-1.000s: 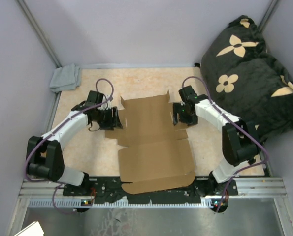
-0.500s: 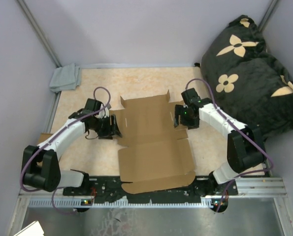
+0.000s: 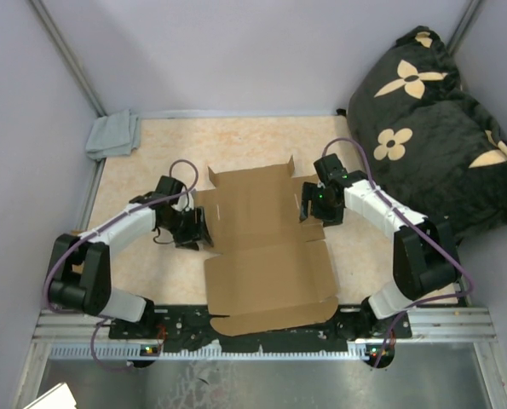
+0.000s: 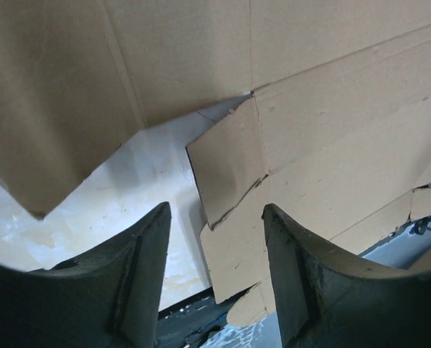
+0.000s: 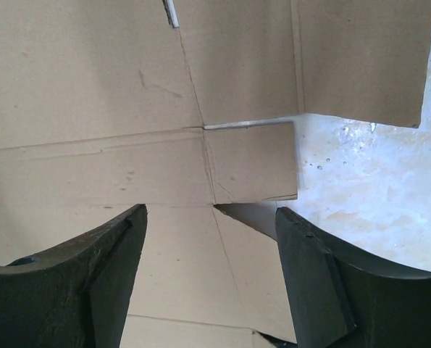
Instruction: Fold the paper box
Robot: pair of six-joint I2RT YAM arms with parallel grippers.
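Paper box (image 3: 266, 247): lies unfolded and flat on the middle of the table, between the two grippers. Its near flap reaches onto the metal rail at the near edge.
Side tabs of the box: a small tab juts from each long side at mid-length. The left tab (image 4: 226, 163) and the right tab (image 5: 251, 163) each show in a wrist view.
Left gripper (image 3: 195, 228): sits at the box's left edge, tips turned toward the cardboard. Jaws are spread wide and hold nothing.
Left fingers (image 4: 139, 268): the left tab appears in the gap between them. Whether either finger touches the cardboard cannot be told.
Right gripper (image 3: 308, 204): sits at the right edge of the box's far panel, facing the left gripper across the sheet. Jaws are likewise spread wide, with nothing grasped.
Right fingers (image 5: 92, 275): the right tab lies in the gap between them, with a shadow under its near corner. Contact cannot be told.
Table (image 3: 262, 141): pale mottled surface under the box and both arms.
Metal rail (image 3: 466, 328): carries the arm bases.
Grey cloth (image 3: 114, 135): folded at the far left corner, well apart from the box.
Dark flowered cushion (image 3: 432, 119): at the far right, behind the right arm.
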